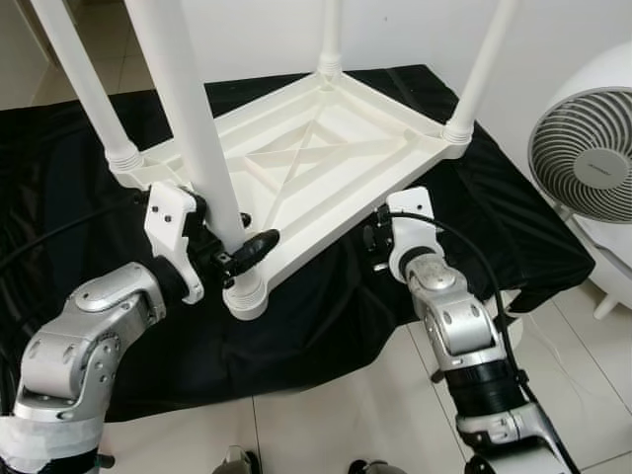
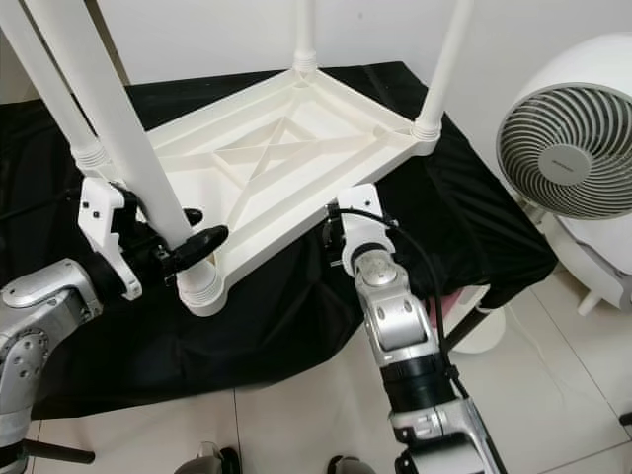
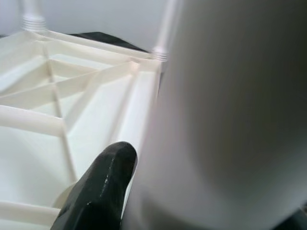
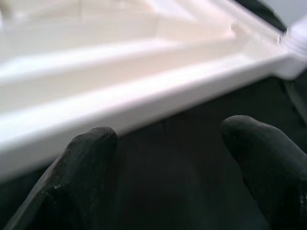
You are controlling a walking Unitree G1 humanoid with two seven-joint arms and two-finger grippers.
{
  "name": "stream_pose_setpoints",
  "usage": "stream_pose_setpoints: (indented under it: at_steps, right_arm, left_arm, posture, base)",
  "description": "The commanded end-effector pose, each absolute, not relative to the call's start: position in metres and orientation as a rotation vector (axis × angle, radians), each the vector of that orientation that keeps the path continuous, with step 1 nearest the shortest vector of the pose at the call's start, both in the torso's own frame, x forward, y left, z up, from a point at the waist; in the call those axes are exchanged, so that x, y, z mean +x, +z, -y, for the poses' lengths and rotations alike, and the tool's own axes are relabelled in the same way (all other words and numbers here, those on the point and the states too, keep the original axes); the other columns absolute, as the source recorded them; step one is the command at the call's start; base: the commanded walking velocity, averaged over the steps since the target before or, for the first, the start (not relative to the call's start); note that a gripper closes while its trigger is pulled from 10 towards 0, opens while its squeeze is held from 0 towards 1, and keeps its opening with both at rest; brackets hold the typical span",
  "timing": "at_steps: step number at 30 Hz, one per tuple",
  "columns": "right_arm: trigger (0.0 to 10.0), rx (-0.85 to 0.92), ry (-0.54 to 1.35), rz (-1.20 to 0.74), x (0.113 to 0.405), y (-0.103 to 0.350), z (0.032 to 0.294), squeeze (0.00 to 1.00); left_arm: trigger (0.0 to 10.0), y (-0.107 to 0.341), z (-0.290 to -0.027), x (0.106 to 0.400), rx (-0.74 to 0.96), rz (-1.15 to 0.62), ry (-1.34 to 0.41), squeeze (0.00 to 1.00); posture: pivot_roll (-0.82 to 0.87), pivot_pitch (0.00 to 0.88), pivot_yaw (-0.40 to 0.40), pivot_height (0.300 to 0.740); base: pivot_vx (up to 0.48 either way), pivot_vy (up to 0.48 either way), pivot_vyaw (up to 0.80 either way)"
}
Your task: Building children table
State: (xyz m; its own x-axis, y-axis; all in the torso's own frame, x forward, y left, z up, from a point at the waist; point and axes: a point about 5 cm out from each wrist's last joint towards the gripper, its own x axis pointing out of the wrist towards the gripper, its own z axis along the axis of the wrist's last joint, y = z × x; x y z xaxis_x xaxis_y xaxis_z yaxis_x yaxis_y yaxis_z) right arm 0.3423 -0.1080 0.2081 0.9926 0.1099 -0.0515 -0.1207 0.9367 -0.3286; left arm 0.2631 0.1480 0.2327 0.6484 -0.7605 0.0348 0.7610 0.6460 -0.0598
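On black cloth (image 1: 326, 326) — ribbed plastic tabletop (image 1: 316, 158), left gripper (image 1: 235, 255) clasping round leg (image 1: 193, 128).

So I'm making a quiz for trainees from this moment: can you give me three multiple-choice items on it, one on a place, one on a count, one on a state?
1. Where does the fan stand?
A. On the robot's right, beside the black cloth
B. On the upturned table top
C. On the robot's left

2. How many white legs stand up from the table top?
A. Two
B. Four
C. Six

3. What is the left tool doing?
A. Hanging idle away from the table
B. Gripping the fan
C. Closed around the near leg just above its socket

Key: 1 A, the fan is on the floor at the right edge of the head views. 2 B, one leg rises at each corner. 3 C, its black fingers press on the leg, while the right tool is open by the table's edge.
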Motion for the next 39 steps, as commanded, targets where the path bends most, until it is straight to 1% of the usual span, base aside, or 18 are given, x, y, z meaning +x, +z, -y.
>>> stream_pose_setpoints:
  at_steps: [1,4,8,9,15,16,21,22,24,25,30,32,33,34,35,37,38,39]
  right_arm:
    - [10.0,-0.338,0.14,-0.033,0.343,0.207,0.101,0.0]
    - [10.0,-0.334,0.136,-0.004,0.347,0.215,0.098,0.0]
    - [10.0,-0.332,0.137,0.002,0.347,0.216,0.097,0.0]
    - [10.0,-0.334,0.153,0.012,0.345,0.216,0.096,0.0]
    - [10.0,-0.336,0.193,0.038,0.339,0.215,0.094,0.0]
    - [10.0,-0.353,0.252,0.07,0.334,0.216,0.091,0.0]
    - [10.0,-0.407,0.47,0.157,0.312,0.218,0.083,0.0]
    - [10.0,-0.398,0.533,0.167,0.306,0.219,0.082,0.0]
    - [10.0,-0.396,0.578,0.176,0.302,0.219,0.082,0.0]
    - [10.0,-0.406,0.623,0.184,0.298,0.22,0.081,0.0]
    - [10.0,-0.447,0.713,0.185,0.29,0.219,0.079,0.04]
    - [10.0,-0.477,0.781,0.186,0.28,0.215,0.077,0.04]
    - [10.0,-0.472,0.815,0.184,0.275,0.213,0.076,0.38]
    - [10.0,-0.472,0.815,0.184,0.275,0.213,0.076,0.38]
    - [10.0,-0.465,0.832,0.182,0.272,0.212,0.076,0.6]
    - [10.0,-0.465,0.832,0.182,0.272,0.212,0.076,0.6]
    - [10.0,-0.407,0.867,0.167,0.269,0.21,0.074,1.0]
    - [10.0,-0.407,0.867,0.167,0.269,0.21,0.074,1.0]
  left_arm:
    - [10.0,0.242,-0.136,0.245,-0.086,0.042,-1.173,0.0]
    - [10.0,0.23,-0.148,0.258,0.075,0.01,-1.014,0.0]
    - [10.0,0.228,-0.156,0.258,0.117,-0.002,-0.982,0.0]
    - [10.0,0.227,-0.163,0.257,0.126,-0.016,-0.976,1.0]
    - [10.0,0.229,-0.175,0.254,0.132,-0.028,-0.953,1.0]
    - [10.0,0.232,-0.177,0.254,0.126,-0.023,-0.943,0.0]
    - [10.0,0.239,-0.186,0.254,0.1,-0.008,-0.933,0.0]
    - [10.0,0.237,-0.189,0.253,0.113,-0.019,-0.938,0.22]
    - [10.0,0.236,-0.191,0.253,0.136,-0.029,-0.944,0.22]
    - [10.0,0.233,-0.195,0.253,0.162,-0.045,-0.933,0.0]
    - [10.0,0.229,-0.202,0.251,0.201,-0.076,-0.925,0.0]
    - [10.0,0.221,-0.207,0.24,0.254,-0.135,-0.953,0.0]
    - [10.0,0.216,-0.213,0.235,0.275,-0.178,-0.953,0.05]
    - [10.0,0.216,-0.213,0.235,0.275,-0.178,-0.953,0.05]
    - [10.0,0.212,-0.216,0.232,0.287,-0.205,-0.952,0.19]
    - [10.0,0.212,-0.216,0.232,0.287,-0.205,-0.952,0.19]
    - [10.0,0.211,-0.221,0.23,0.3,-0.22,-0.931,1.0]
    - [10.0,0.211,-0.221,0.23,0.3,-0.22,-0.931,1.0]
  posture:
    - [-0.04,0.147,0.052,0.74]
    - [-0.05,0.144,0.05,0.74]
    - [-0.05,0.144,0.051,0.74]
    - [-0.05,0.144,0.051,0.74]
    - [-0.04,0.143,0.051,0.74]
    - [-0.04,0.144,0.049,0.74]
    - [-0.04,0.144,0.052,0.74]
    - [-0.05,0.143,0.053,0.74]
    - [-0.05,0.142,0.053,0.74]
    - [-0.05,0.141,0.053,0.74]
    - [-0.04,0.139,0.051,0.74]
    - [-0.04,0.138,0.047,0.74]
    - [-0.04,0.138,0.047,0.74]
    - [-0.04,0.138,0.047,0.74]
    - [-0.04,0.138,0.047,0.74]
    - [-0.04,0.138,0.047,0.74]
    - [-0.04,0.136,0.045,0.74]
    - [-0.04,0.136,0.045,0.74]
  base:
    - [0.0,0.0,0.0]
    - [0.0,0.0,0.0]
    - [0.0,0.0,0.0]
    - [0.0,0.0,0.0]
    - [0.0,0.0,0.0]
    - [0.0,0.0,0.0]
    - [0.0,0.0,0.0]
    - [0.0,0.0,0.0]
    - [0.0,0.0,0.0]
    - [0.0,0.0,0.0]
    - [0.0,0.0,0.0]
    - [0.0,0.0,0.0]
    - [0.0,0.0,0.0]
    - [0.0,0.0,0.0]
    - [0.0,0.0,0.0]
    - [0.0,0.0,0.0]
    - [0.0,0.0,0.0]
    - [0.0,0.0,0.0]
